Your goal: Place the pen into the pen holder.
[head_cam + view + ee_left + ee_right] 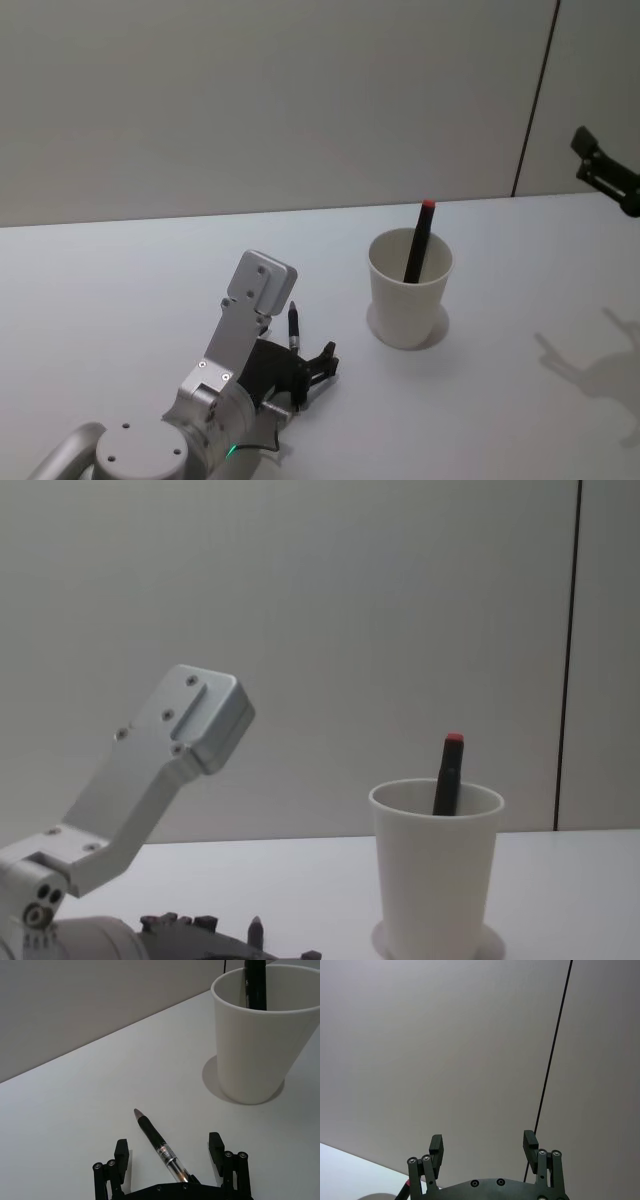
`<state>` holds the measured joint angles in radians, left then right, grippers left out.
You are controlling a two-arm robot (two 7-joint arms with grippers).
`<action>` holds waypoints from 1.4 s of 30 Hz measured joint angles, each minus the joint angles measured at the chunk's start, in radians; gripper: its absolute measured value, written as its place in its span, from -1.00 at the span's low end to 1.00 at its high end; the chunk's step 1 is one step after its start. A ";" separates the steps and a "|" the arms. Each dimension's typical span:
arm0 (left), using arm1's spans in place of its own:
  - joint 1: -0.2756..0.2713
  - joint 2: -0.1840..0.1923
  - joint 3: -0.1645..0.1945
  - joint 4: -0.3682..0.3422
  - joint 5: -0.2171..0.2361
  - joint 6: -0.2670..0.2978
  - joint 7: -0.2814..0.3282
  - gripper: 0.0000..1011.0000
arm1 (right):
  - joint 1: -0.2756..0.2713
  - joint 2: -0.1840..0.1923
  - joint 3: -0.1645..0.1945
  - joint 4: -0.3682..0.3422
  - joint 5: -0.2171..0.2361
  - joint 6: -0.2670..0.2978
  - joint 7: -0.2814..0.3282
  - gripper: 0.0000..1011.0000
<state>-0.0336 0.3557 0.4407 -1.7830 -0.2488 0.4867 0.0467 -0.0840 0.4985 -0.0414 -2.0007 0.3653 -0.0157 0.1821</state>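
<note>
Pen [159, 1147]: lay on the tabletop [75, 1125] at lower centre of the left wrist view, between the fingers of the open left end effector [169, 1144], long axis pointing ahead, cup [260, 1045] upper right. Far from the open right end effector [605, 170], raised at the head view's right edge.

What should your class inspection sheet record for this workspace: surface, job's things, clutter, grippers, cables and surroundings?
Surface: white table.
Job's things: pen lying flat on the table; pen holder upright, apart from it.
Clutter: a red-capped dark pen stands leaning in the pen holder.
Grippers: left gripper low over the table, open, straddling the pen without touching it; right gripper open, raised near the wall.
Cables: a dark wire by the left gripper.
Surroundings: plain grey wall with a dark vertical seam.
</note>
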 joint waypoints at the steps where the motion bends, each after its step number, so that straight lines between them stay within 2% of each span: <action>1: 0.001 0.000 0.000 0.000 -0.001 0.000 0.000 0.98 | 0.000 0.000 0.000 0.000 0.000 0.000 0.000 0.99; 15: 0.014 -0.009 -0.017 -0.002 -0.061 0.003 0.029 0.98 | -0.001 0.000 0.001 -0.001 0.001 0.000 0.000 0.99; 37: 0.021 -0.012 -0.026 -0.004 -0.070 0.009 0.042 0.98 | -0.002 0.000 0.001 -0.001 0.001 0.000 0.000 0.99; 42: 0.021 -0.012 -0.027 -0.004 -0.071 0.009 0.043 0.83 | -0.002 0.000 0.001 -0.001 0.001 0.000 0.000 0.99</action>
<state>-0.0126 0.3432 0.4139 -1.7871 -0.3198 0.4961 0.0894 -0.0857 0.4985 -0.0404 -2.0020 0.3664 -0.0157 0.1821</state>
